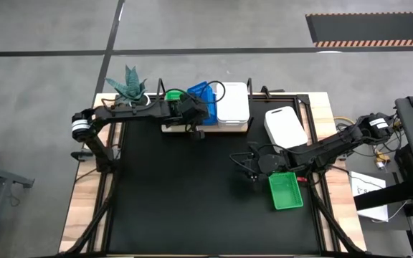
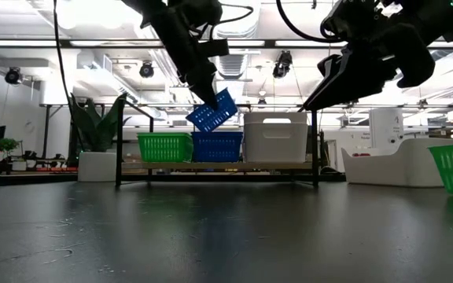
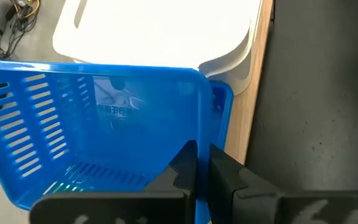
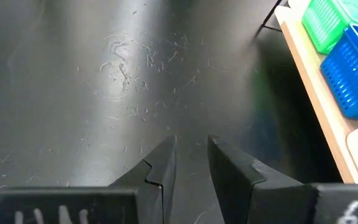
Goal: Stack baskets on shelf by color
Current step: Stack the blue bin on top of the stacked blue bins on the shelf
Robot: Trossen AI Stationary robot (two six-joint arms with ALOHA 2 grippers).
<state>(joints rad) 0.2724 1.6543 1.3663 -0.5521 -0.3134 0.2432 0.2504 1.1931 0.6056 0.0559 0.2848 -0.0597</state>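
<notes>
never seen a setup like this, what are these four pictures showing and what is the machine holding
Two dark robot arms work at a black table. One picture looks straight down, one looks level across the tabletop, and two come from cameras on the arms' wrists. The left tool grips a tilted blue basket by its wall, above the wooden shelf holding green, blue and white baskets. The right tool hangs over bare table, slightly open and holding nothing. A green basket and a white basket lie near it, and a plant stands beside the shelf.

No wording can be made out anywhere. The held blue basket (image 3: 104,124) bears small raised marks on its inner wall, seen from the left wrist, but they are too blurred to read.
</notes>
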